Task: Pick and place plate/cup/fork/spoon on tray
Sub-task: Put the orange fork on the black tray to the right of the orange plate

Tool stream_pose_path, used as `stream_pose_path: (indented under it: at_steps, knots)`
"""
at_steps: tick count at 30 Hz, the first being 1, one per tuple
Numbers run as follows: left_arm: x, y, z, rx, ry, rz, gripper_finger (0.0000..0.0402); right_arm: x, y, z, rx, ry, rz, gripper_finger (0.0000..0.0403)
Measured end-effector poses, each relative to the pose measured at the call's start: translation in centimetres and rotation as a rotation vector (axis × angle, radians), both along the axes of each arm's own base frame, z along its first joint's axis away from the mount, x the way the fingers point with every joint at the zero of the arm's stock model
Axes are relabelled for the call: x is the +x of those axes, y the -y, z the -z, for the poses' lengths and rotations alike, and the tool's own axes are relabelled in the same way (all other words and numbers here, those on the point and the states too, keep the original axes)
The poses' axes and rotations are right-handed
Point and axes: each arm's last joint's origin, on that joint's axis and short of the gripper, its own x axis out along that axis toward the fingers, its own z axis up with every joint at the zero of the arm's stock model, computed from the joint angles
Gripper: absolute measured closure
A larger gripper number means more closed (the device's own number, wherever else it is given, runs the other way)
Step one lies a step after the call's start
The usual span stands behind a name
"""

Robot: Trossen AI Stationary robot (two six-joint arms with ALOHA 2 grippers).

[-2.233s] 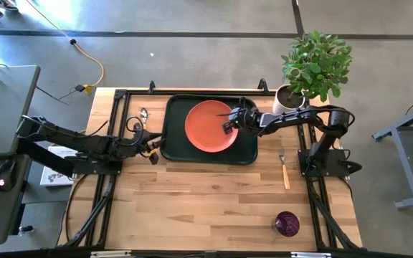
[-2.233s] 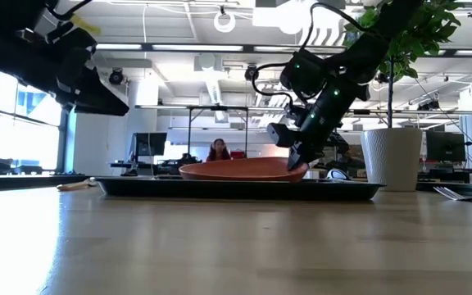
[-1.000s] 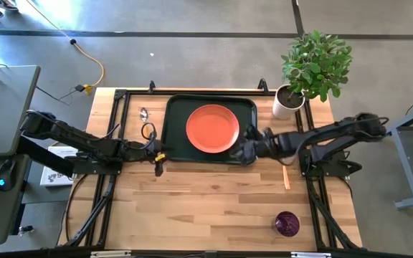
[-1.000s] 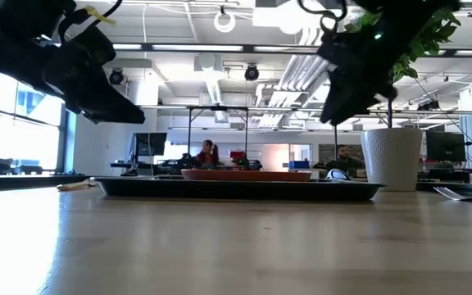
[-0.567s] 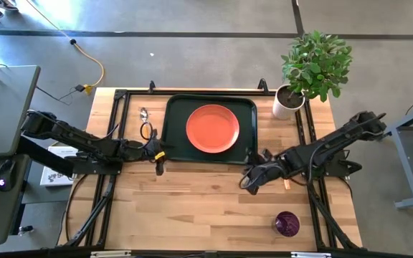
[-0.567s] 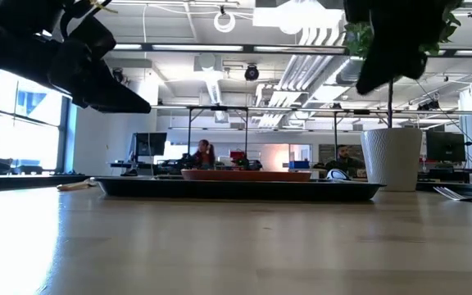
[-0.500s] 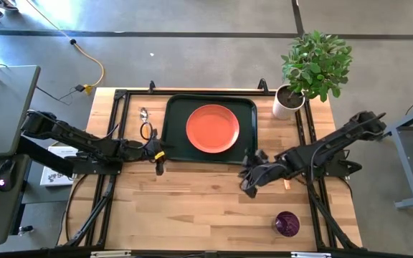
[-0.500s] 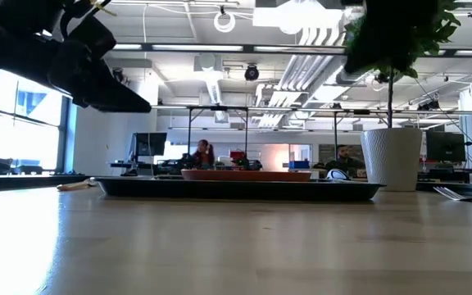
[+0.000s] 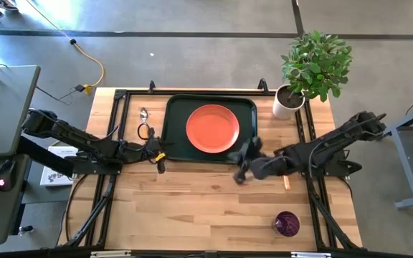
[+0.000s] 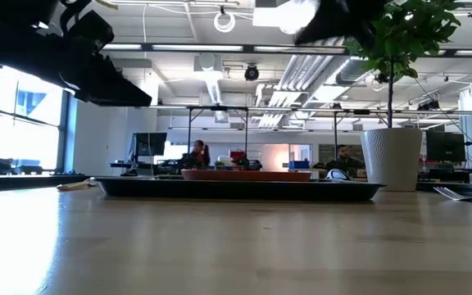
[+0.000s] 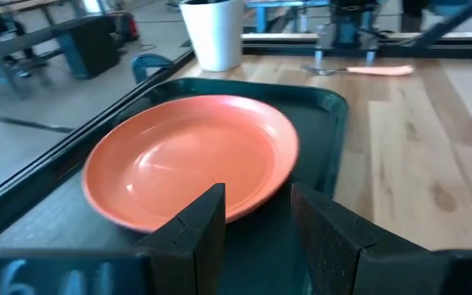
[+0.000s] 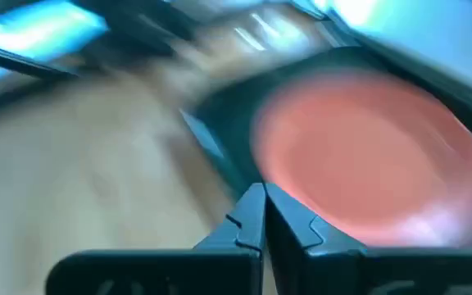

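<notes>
The orange-red plate [image 9: 212, 128] lies flat in the dark green tray [image 9: 174, 147], which sits at the table's far middle. My left gripper [image 9: 160, 152] is open and empty at the tray's near left corner, facing the plate [image 11: 191, 156]. My right gripper [image 9: 242, 163] is shut and empty, above the table just off the tray's near right corner; its own view [image 12: 262, 221] shows the plate [image 12: 359, 156]. The fork [image 9: 286, 176] lies right of the tray, partly under my right arm. The spoon [image 9: 143, 113] lies left of the tray. The purple cup [image 9: 287, 223] stands near the table's near right edge.
A white plant pot [image 9: 287, 100] with a green plant stands at the far right corner, beside the tray. The low view shows the tray [image 10: 240, 188], the pot [image 10: 392, 160] and people in the room behind. Bare wood lies between the tray and the near edge.
My right gripper has left the plate's right side, swung out toward the table's near edge, then come back toward the tray and a little left, turning as it went. The plate was tilted at first and now lies flat in the tray.
</notes>
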Motion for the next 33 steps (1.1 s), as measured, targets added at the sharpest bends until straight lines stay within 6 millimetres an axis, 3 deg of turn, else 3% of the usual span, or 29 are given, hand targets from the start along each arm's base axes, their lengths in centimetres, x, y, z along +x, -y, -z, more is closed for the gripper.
stream_pose_path:
  at_steps: [5, 8, 17, 23, 27, 33]
  knots:
    - [0.0, 0.0, 0.0, -0.002, 0.001, -0.008, 0.0268, -2.8, 3.5, 2.7, 0.172, -0.342, 0.279, 0.0402]
    - [0.0, 0.0, 0.0, -0.018, 0.005, -0.013, 0.0268, -3.5, 4.2, 3.3, 0.214, -0.416, 0.390, 0.0402]
    - [-0.1, 0.0, 0.2, -0.053, -0.006, -0.008, 0.0268, -3.9, 4.2, 5.7, 0.209, -0.672, 0.436, 0.0392]
    - [-0.1, 0.0, 0.4, -0.051, -0.018, -0.007, 0.0269, -2.5, 3.8, 7.0, 0.234, -0.678, 0.391, 0.0318]
    - [-0.1, 0.0, 0.4, -0.052, -0.016, -0.007, 0.0269, -3.4, 3.6, 7.0, 0.285, -0.765, 0.439, 0.0272]
    - [-0.2, 0.0, 0.5, -0.050, -0.030, -0.008, 0.0269, -4.6, 3.2, 7.0, 0.314, -0.857, 0.504, 0.0254]
